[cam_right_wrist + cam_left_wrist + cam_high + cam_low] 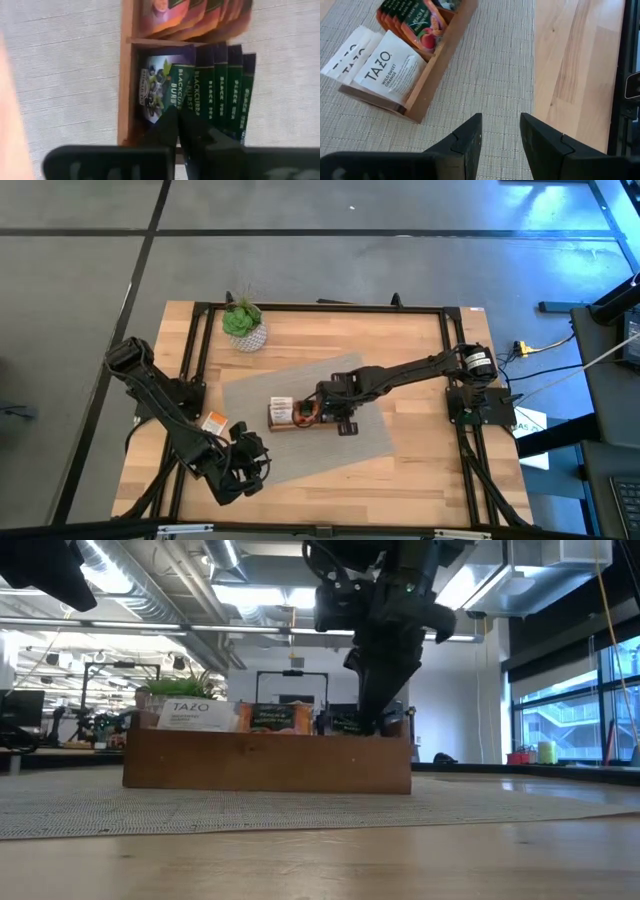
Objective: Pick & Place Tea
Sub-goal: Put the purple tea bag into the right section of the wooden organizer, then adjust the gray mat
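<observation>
A wooden tray (285,423) stands on the grey mat (370,442), holding upright tea sachets: white ones (387,70), orange ones (415,22) and dark green-black ones (220,85). My right gripper (179,120) reaches down into the dark sachets' end compartment (375,720), shut at the upper edge of the front dark sachet (160,87). My left gripper (500,132) hovers open over the mat's near left part (245,465), nothing between its fingers. One more white-and-orange sachet (214,421) lies flat on the table beside the left arm. My right gripper pinches the front dark sachet by its upper edge (172,107) between the two fingers, coming from above and pointing steeply down. The sachet stands upright in the tray's end compartment, in front of the other dark sachets. The fingers themselves hide the exact place of contact.
A small green plant in a white pot (243,322) stands at the table's far left. A black frame (320,307) runs around the table's edges. Bare mat (495,65) and bare wood (575,60) lie in front of my left gripper.
</observation>
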Robot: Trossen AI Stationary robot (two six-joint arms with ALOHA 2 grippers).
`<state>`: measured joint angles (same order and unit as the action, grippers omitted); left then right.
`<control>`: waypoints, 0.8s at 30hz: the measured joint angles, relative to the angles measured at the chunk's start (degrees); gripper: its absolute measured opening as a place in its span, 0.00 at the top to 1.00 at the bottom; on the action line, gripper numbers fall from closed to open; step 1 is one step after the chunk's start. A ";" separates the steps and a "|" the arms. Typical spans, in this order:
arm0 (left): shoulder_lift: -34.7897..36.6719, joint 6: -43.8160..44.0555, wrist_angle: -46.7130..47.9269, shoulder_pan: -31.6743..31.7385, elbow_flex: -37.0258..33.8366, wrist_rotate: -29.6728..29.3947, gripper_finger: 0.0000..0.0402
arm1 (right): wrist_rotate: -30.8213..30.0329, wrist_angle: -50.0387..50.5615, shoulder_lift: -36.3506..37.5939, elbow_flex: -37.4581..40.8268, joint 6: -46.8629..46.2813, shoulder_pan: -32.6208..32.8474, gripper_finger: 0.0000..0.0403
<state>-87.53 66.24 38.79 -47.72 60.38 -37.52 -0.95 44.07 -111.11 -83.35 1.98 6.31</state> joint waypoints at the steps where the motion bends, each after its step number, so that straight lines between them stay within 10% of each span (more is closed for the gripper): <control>1: 0.00 0.00 0.00 0.00 0.00 0.00 0.68 | 1.11 0.08 0.00 0.00 -0.13 0.00 0.95; 18: -0.02 -0.02 0.02 0.00 0.00 0.00 0.68 | -7.80 6.95 2.76 -4.80 -1.04 2.37 0.81; 24: -0.02 0.54 -0.03 0.00 0.00 0.02 0.68 | -10.13 -2.17 14.72 9.13 -3.07 3.93 0.81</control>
<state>-87.55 66.78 38.76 -47.72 60.38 -37.50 -11.08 41.91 -96.39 -74.22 -1.09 10.23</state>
